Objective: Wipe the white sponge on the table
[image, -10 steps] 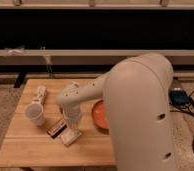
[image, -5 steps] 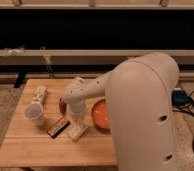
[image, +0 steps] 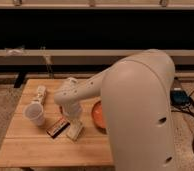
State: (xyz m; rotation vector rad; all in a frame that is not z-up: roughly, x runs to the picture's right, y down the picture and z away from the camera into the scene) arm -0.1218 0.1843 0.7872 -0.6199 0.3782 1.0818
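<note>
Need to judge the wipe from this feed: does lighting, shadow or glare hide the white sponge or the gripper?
Camera view: dim, warm, even light on the light wooden table, no glare. Camera view: the small off-white sponge stands out from the wood, beside the dark brown rectangular bar. Camera view: the shut gripper sits right over the sponge; behind the table is near black.

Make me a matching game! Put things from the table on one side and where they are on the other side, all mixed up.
Things:
1. white paper cup
2. dark brown bar
3. white sponge
4. orange bowl

Places:
A. partly hidden behind the robot's arm
B. under the gripper, which is shut above it
C. leftmost of the four, near the left edge of the table
D. lying between cup and sponge

Pairs: 1-C, 2-D, 3-B, 4-A
</note>
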